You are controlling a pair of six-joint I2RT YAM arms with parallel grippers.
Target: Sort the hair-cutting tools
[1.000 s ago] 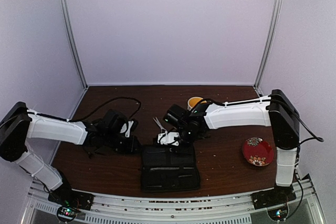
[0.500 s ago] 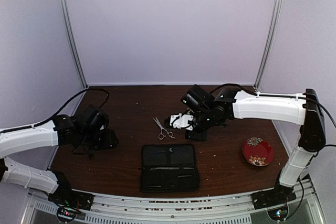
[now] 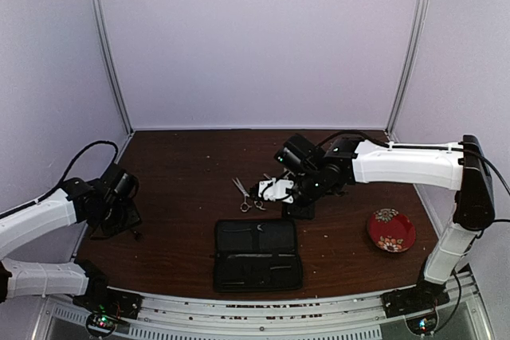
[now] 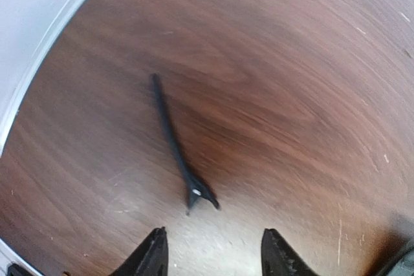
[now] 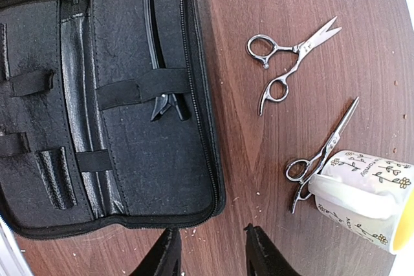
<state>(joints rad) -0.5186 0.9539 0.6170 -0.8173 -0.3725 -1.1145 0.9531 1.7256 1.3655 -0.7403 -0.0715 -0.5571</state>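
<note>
Black clip, just ahead of left jaws

A small silver metal scissors with ring handles lies flat on the dark wooden worktop, blades slightly parted, just beside the zip edge of an open black case. A second silver scissors lies near it with its blades shut, its ring end against a white patterned mug lying on its side. One thin black stick-like clip sits inside the case, tucked under an elastic strap. The other thin black clip lies alone on bare wood, well apart.
</note>
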